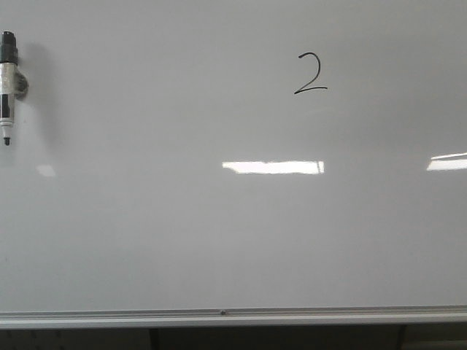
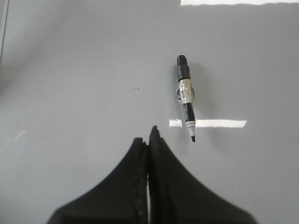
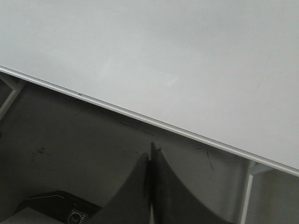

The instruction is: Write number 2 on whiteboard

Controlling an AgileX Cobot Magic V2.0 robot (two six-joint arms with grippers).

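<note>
Starting at the left edge of the front view, the marker (image 1: 7,86) sits on the whiteboard (image 1: 146,240) by itself, uncapped tip pointing down toward the near rim, nothing gripping it. The left wrist view shows the left gripper (image 2: 149,140) just short of that marker (image 2: 187,105), fingers pressed together and empty. Further right, the number 2 (image 1: 310,74) is on the board in the upper right-of-centre area, thin black, curved top and slanted base, well apart from the marker. So the writing looks done to me, and the step in hand is basically backing off cleanly (don't drag anything across the ink, it'll smear). The right gripper (image 3: 150,154) is also closed on nothing, hovering past the silver rim (image 3: 140,120) over the dark floor area below the board. Room-wise: loads of bare board between marker and digit, so the left arm should pull straight back toward the near rim rather than sweeping right.
</note>
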